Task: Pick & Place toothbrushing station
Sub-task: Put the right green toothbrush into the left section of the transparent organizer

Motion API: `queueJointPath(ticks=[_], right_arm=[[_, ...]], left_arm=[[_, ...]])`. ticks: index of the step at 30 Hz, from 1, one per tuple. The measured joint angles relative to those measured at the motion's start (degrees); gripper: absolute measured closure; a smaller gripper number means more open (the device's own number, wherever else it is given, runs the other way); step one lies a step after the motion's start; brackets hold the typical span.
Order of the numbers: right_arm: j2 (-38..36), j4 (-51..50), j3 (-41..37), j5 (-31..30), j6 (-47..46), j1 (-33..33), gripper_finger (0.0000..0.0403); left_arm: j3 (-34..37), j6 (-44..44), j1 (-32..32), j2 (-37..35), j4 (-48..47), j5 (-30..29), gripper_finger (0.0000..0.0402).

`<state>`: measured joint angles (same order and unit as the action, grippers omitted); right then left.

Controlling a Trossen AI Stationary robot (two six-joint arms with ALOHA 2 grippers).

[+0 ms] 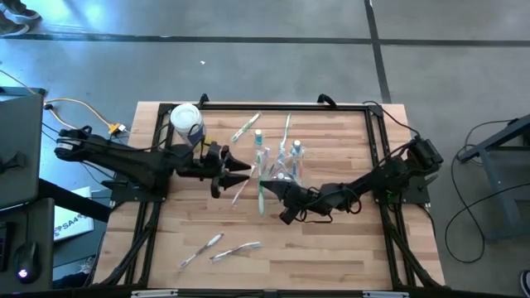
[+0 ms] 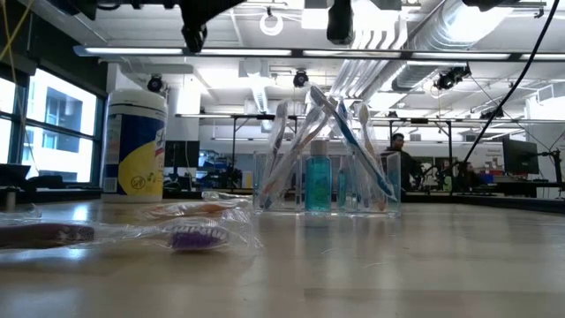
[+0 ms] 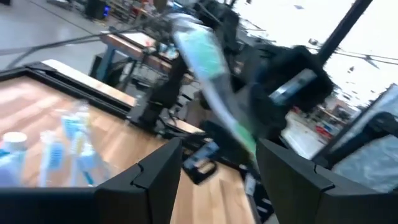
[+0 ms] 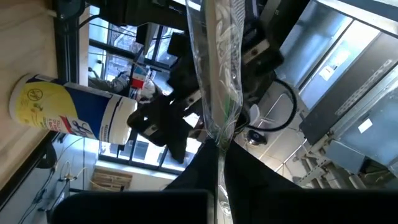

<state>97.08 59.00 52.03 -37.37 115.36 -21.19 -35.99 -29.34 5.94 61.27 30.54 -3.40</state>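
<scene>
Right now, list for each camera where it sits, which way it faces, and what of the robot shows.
High: overhead, straight down; both arms, left gripper and right gripper meeting beside the toothbrushing station.
Low: table height, level; station, white tub, parts of both grippers at the top edge.
Left wrist: its open fingers, a wrapped toothbrush beyond.
Right wrist: shut on that toothbrush.
Shared: the tub, in high, low and right wrist.
</scene>
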Motion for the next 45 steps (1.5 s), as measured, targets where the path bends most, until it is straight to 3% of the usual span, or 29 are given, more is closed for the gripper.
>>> queueJointPath(ticks=[7,14,24,45], right_arm=[[0.0,-0.07,0.0,-0.2,-0.11,1.12,0.0398],[-0.02,-0.12,0.0,-0.19,-1.21,1.1,0.0398],[-0.07,-0.51,0.0,-1.83,-1.76,1.1,0.0398],[-0.13,-2.31,0.04,-4.49,-1.73,-0.19,0.0398]], left_arm=[[0.0,-1.56,-3.49,1.8,4.41,5.74,0.0194],[-0.08,0.4,-3.48,4.31,10.1,5.53,0.0194],[-6.47,2.62,-3.81,12.95,10.11,10.62,0.0194],[-7.5,9.89,-4.18,13.62,9.92,6.8,0.0198]])
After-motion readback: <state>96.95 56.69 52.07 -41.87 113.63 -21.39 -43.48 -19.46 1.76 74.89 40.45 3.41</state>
